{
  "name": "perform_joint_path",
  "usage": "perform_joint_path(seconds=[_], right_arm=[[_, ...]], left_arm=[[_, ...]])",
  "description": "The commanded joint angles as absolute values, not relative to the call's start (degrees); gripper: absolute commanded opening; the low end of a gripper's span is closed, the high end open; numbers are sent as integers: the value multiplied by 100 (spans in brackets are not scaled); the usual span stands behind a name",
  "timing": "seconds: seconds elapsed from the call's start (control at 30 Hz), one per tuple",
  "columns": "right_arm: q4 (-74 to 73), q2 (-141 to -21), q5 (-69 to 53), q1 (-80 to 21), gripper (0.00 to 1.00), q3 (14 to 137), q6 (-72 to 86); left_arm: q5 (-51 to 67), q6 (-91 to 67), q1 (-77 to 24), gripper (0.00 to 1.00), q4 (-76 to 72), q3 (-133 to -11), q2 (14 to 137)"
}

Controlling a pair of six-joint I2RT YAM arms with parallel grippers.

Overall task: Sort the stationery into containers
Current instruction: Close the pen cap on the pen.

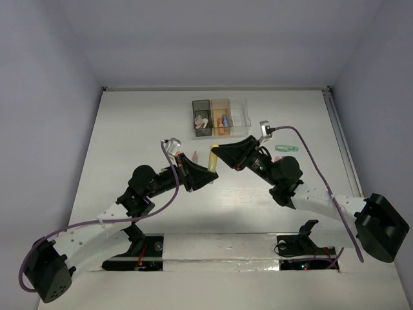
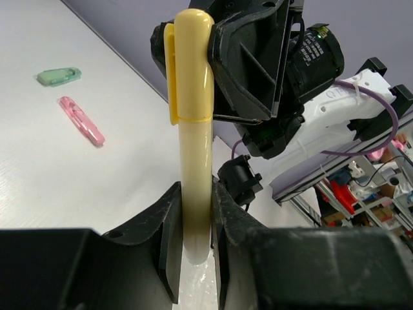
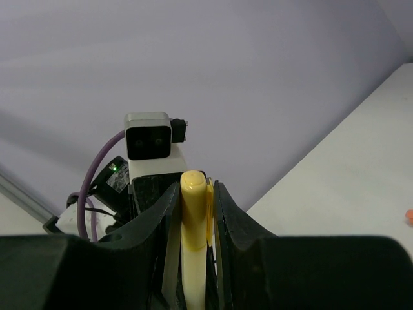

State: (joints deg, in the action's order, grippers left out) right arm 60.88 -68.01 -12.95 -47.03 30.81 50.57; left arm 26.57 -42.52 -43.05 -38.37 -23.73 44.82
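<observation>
Just short of the three joined bins point(image 1: 241, 115), the left gripper point(image 2: 197, 203) and right gripper point(image 3: 195, 197) are both clamping one yellow marker point(image 2: 195, 155), seemingly held off the table point(image 1: 129, 129), risking a pulled-off cap point(image 2: 193, 64) or a drop if either tugs early.

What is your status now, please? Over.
Left gripper shut on yellow marker, barrel end. Right gripper shut on its cap end. Marker short of the containers. Nothing lies between.

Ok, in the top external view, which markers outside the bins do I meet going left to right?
pink marker → yellow marker → mint green marker
</observation>
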Motion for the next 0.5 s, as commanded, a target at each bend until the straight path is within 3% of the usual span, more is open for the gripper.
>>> perform_joint_path(seconds=[0.0, 0.47], right_arm=[[4939, -7014, -2496, -5247, 0, 2575, 4851], [5089, -7225, -2092, -5687, 0, 2048, 5036]], left_arm=[[1872, -4307, -3956, 0, -5634, -3287, 4219], [1942, -4263, -3577, 0, -5529, -3612, 4158]])
